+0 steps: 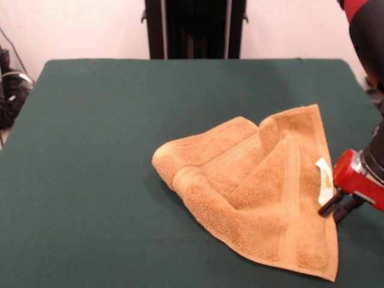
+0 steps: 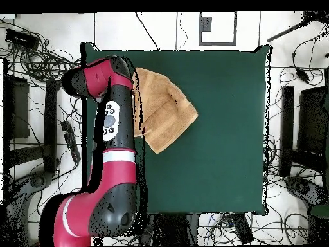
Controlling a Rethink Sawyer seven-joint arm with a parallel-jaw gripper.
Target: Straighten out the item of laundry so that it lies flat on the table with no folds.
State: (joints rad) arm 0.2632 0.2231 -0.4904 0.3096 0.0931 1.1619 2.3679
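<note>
The orange-tan towel (image 1: 252, 192) lies crumpled on the green table (image 1: 102, 156), right of the middle, with its left part folded over in thick layers. A stripe band runs down its right side and a white tag (image 1: 324, 179) sits at its right edge. My gripper (image 1: 333, 212) comes in from the right, low at the towel's right edge just below the tag. Its two black fingers are pinched on the towel's edge. In the overhead view the towel (image 2: 168, 110) lies near the table's (image 2: 218, 161) far left corner, and my arm (image 2: 119, 128) hides its left edge and the gripper.
The black pedestal (image 1: 193, 29) stands behind the table's far edge. Cables and gear (image 1: 11, 90) lie off the table's left side. In the overhead view, cables and dark stands (image 2: 286, 128) ring the table.
</note>
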